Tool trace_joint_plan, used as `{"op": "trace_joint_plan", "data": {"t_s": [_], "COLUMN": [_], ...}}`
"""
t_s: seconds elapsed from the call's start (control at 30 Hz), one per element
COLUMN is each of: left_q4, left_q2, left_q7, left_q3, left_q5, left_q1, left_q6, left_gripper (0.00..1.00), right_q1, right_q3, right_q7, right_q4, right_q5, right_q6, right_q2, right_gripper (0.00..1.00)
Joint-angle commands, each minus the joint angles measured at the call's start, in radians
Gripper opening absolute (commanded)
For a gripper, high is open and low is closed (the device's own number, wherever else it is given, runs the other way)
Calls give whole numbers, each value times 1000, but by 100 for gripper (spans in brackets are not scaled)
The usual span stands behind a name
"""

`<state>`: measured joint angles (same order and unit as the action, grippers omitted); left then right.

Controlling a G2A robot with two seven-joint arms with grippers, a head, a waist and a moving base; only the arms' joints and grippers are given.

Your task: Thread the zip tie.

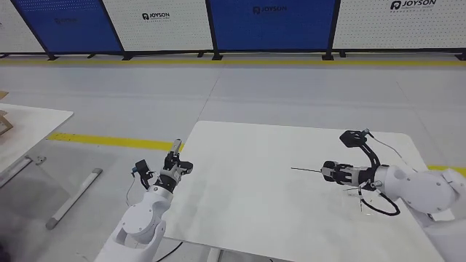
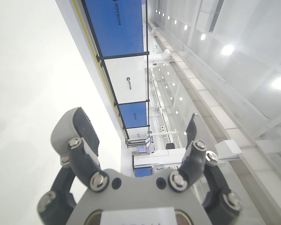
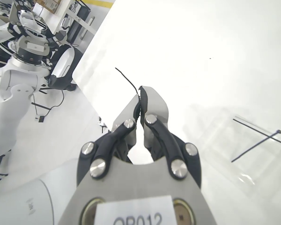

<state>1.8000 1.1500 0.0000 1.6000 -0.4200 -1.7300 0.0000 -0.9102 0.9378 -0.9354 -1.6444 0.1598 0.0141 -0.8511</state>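
You have the thin black plastic zip tie [image 3: 127, 78] pinched at one end in the right jaws, which are closed tight on it; its free length sticks out over the white surface [image 1: 255, 196], towards the left arm. A second black zip tie [image 3: 255, 145] lies on a clear plastic bag [image 3: 224, 127] near the right arm. At the surface's left edge, the left jaws are spread wide and hold nothing.
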Motion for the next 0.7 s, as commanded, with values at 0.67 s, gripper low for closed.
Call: {"op": "trace_joint_plan", "data": {"t_s": [0.67], "left_q4": [0], "left_q2": [0], "left_q7": [0], "left_q3": [0], "left_q5": [0], "left_q1": [0], "left_q6": [0], "left_gripper": [100], "right_q1": [71], "right_q3": [-42], "right_q7": [-158], "right_q4": [2], "right_q5": [13], "right_q6": [326], "right_q2": [4], "right_gripper": [0]}}
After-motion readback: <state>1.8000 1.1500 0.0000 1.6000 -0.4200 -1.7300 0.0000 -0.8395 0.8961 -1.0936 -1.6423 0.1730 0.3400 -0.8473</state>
